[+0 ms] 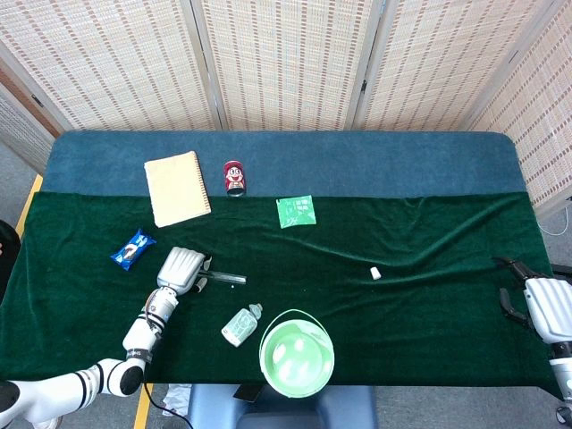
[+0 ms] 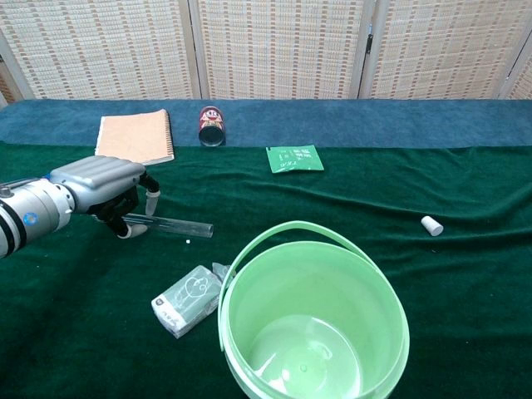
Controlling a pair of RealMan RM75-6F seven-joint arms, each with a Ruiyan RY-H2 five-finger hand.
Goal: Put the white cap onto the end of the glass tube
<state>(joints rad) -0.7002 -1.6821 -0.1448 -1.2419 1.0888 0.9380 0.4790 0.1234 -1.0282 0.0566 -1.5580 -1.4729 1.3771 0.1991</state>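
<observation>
The clear glass tube [image 1: 227, 278] [image 2: 176, 225] lies on the green cloth left of centre. My left hand [image 1: 182, 268] [image 2: 101, 186] sits over its left end, fingers curled around it and thumb on the near side, gripping it. The tube's right end points off to the right across the cloth. The small white cap [image 1: 375, 273] [image 2: 431, 224] lies alone on the cloth far to the right, with nothing touching it. My right hand [image 1: 542, 302] hovers at the table's right edge, fingers apart and empty; it shows only in the head view.
A green bucket [image 1: 268, 344] [image 2: 241, 258] stands at the front edge, with a white packet [image 1: 239, 324] [image 2: 187, 299] to its left. Toward the back lie a tan notebook [image 1: 177, 188] [image 2: 135, 135], a red can [image 1: 234, 177] [image 2: 211, 125] and a green sachet [image 1: 296, 212] [image 2: 295, 158]. A blue snack pack [image 1: 133, 249] is left.
</observation>
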